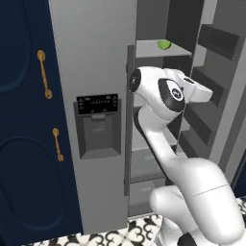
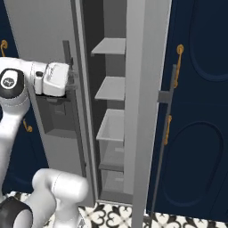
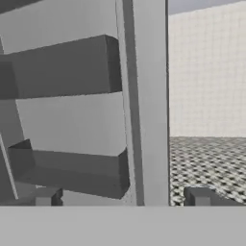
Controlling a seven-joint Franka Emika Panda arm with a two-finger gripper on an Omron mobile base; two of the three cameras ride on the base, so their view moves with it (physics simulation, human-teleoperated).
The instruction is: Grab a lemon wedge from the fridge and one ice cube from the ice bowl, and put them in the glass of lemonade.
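The fridge [image 1: 91, 96] stood upright at frame centre, long axis vertical, right door swung open. The end effector [image 3: 120, 199] held nothing, fingertips [image 3: 47, 197] spread apart, facing the door's inner racks [image 3: 62, 67].

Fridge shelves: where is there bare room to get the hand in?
In the fridge, the top shelf is bare except for a small green thing near its back right. The shelves below look bare too. Crowded side: the open door's bins close on the right, with the gripper near the door edge.
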